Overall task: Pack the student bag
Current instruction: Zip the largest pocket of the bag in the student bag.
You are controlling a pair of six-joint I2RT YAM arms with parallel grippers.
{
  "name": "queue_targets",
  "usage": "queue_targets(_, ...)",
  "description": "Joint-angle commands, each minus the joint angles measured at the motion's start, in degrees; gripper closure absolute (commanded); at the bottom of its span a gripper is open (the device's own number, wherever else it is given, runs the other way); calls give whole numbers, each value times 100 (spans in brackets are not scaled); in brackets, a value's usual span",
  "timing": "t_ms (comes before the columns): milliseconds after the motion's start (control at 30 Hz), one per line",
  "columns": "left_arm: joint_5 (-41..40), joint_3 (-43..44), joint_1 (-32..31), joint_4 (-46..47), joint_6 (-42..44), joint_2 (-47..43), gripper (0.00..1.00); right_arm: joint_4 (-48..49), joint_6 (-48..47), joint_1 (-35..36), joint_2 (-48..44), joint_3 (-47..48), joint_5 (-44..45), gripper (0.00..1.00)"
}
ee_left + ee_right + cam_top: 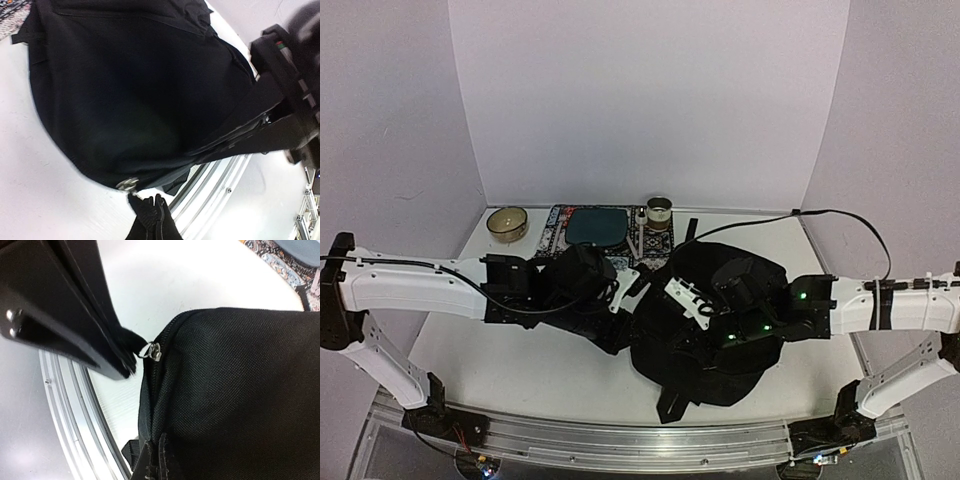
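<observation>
Left gripper [150,214] clamping zipper pull [150,350]; right gripper [156,460] pinching student bag [710,320] fabric; zipper seam running between them.

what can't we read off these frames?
- Inside of the student bag: no view looks in; left arm and right arm cover it from above.
- Right gripper: black fingers on black fabric, right wrist view; whether they pinch it is unclear.
- Cup contents: too small, top view.
- Right arm in left wrist view: blurred, cut off at right edge.
</observation>
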Motion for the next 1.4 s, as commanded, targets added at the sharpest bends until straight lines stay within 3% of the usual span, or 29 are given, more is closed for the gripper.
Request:
queue_targets(0, -191, -113, 329, 510, 211, -477, 100, -390, 34, 6, -337, -115, -294, 100)
queue_targets(267, -219, 189, 1187, 371, 789, -144, 100, -1062, -116, 6, -812, -175, -724, 100)
queue_targets(600, 33, 963, 1904, 244, 1312, 948, 100, -1715, -173, 8, -1158, -175, -1073, 100)
queue_targets(833, -156, 851, 2250, 270, 1361, 1252, 100, -1934, -192, 6, -1288, -109, -958, 100)
queue_targets(933, 490, 1043, 2235, 305, 1343, 1384, 100, -2002, -127, 7, -1266, 1, -744, 100)
queue_targets(1000, 697, 1083, 1903, 467, 1345, 1333, 100, -2025, -60, 7, -1196, 89, -541, 100)
queue_targets(1233, 1073, 1054, 897, 900, 1077, 1138, 100, -1366, 258, 7, -923, 202, -168, 53)
queue_targets(1367, 1105, 937, 646, 1090, 930, 938, 100, -722, 642, 7, -844, 26, -52, 42)
